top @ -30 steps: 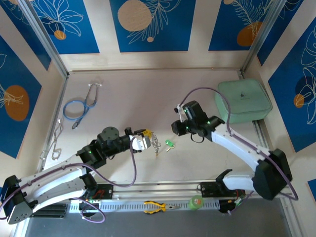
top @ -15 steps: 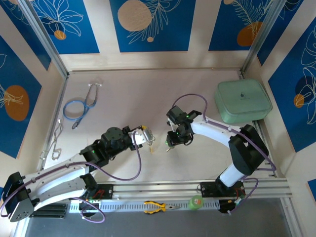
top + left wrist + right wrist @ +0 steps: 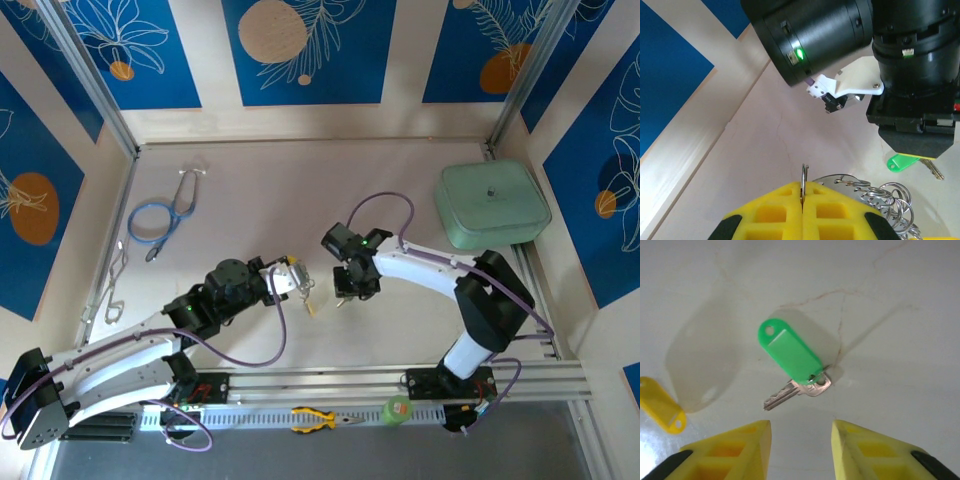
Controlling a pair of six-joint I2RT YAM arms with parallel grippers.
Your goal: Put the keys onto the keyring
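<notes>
Only the yellow-tagged key is threaded so far: your left claw clamps a ring of the keyring, your right claw gapes above the green-tagged key on the counter.

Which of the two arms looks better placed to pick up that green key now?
The right. The right fingers are open and hang directly above the green key lying on the table. The left fingers are shut on a ring of the keyring, so that arm is busy.
</notes>
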